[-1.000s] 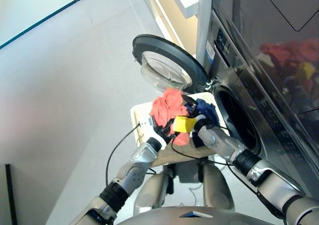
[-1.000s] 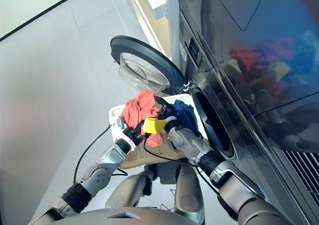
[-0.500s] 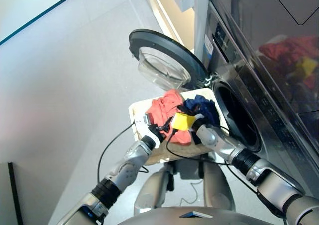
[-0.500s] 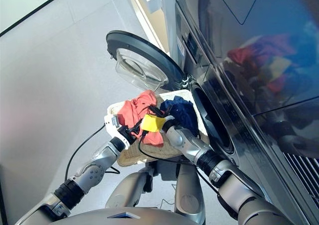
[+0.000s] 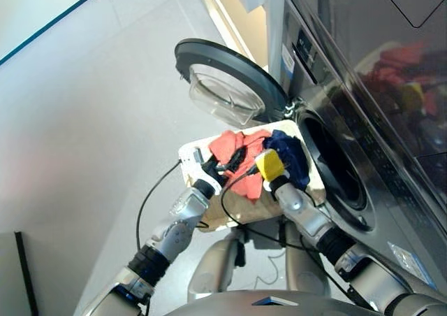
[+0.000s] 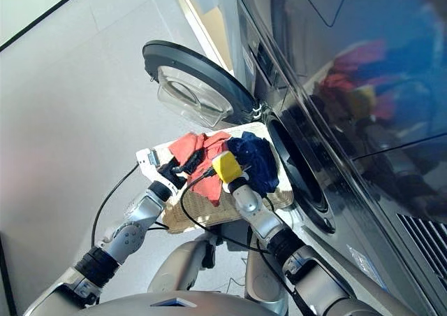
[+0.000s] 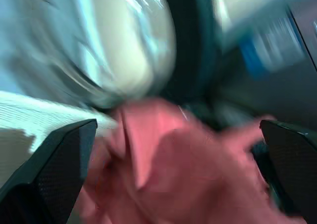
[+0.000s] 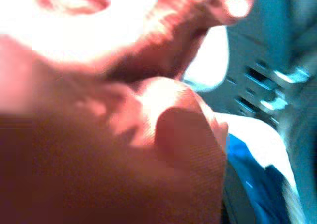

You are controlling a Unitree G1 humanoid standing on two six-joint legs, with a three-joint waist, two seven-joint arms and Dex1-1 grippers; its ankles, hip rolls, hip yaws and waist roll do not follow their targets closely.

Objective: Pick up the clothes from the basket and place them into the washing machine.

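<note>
R gripper buried in coral-red garment, grip unclear. L gripper fingers wide apart, empty, over basket.

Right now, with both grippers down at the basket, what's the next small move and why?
Probably close the left gripper on the coral-red garment and lift. Its fingers stand open on either side of that cloth, which still lies in the basket, and the washing machine door is already open.
</note>
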